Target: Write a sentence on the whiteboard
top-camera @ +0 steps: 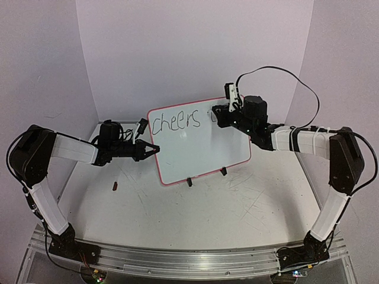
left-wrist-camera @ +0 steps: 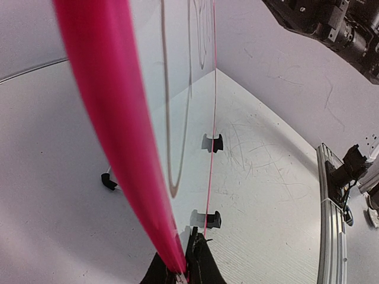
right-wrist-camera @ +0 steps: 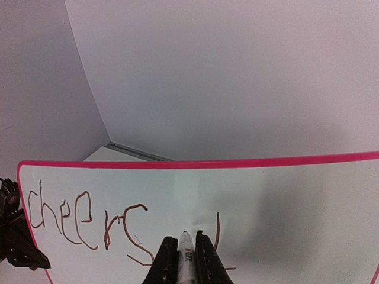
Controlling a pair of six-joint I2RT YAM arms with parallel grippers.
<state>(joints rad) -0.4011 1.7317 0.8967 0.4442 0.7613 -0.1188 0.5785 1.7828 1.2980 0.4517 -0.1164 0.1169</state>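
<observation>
- One whiteboard with a red-pink rim stands upright near the middle of the table, between the two arms and turned a little towards the right arm.
- Two small black clip feet, and, sit under its lower edge on the table.
- Two arms are at work. The left gripper is clenched on the board's left rim, about halfway up. Its own camera shows a finger on each side of the edge.
- The right gripper is clamped on one white marker, whose tip is right at the board face.
- One word of dark lettering is readable along the top of the board: "cheers". Just to its right is one upright stroke beside the marker tip, too little to read as a letter.
- From above, the right arm's wrist covers the board's upper right corner.
- The marker carries a small label with a red mark, too small to read.
- One small dark object lies on the table to the left, well apart from the board. I cannot tell what it is.
- Plain white walls close in the back and sides, and a metal rail runs along the near edge under both arm bases.
</observation>
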